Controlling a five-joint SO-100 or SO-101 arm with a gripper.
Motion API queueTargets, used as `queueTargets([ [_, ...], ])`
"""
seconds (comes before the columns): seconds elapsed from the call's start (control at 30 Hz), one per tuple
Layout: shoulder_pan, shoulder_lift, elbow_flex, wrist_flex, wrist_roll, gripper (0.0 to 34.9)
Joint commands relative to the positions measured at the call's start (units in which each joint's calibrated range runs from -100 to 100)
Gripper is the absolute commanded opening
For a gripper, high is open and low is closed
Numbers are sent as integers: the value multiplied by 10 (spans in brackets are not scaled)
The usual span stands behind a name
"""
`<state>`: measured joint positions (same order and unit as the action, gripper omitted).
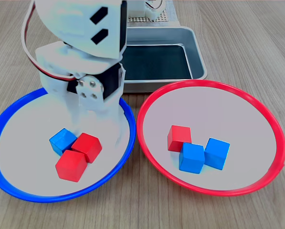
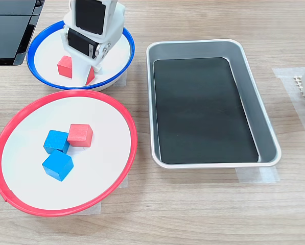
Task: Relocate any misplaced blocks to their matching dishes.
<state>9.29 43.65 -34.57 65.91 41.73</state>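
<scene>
Down low, white gripper over the blue-rimmed dish, grip unreadable from here, two red blocks beside a blue block near its front rim, red-rimmed dish holding one red, two blue.

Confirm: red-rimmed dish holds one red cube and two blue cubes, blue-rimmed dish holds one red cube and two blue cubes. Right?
Half right. The round red-rimmed dish does hold one small red cube and two small blue cubes. The round blue-rimmed dish holds the reverse: two red cubes and one blue cube, as the first exterior view shows.
</scene>
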Motion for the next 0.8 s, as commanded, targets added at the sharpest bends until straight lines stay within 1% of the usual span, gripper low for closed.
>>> queueTargets([
  [0.0, -1, 4, -31, -2, 1, 149],
  [0.07, 3, 7, -36, -5, 2, 148],
  [0.27, 6, 13, -42, -16, 5, 122],
  [0.33, 6, 13, -42, -13, 7, 109],
  [0.4, 4, 11, -39, -11, 11, 79],
  [0.5, 2, 7, -34, -10, 13, 53],
  [0.53, 1, 6, -33, -10, 14, 33],
  [0.67, -2, 0, -28, -9, 16, 4],
  [0.77, -5, -11, -18, -11, 15, 4],
])
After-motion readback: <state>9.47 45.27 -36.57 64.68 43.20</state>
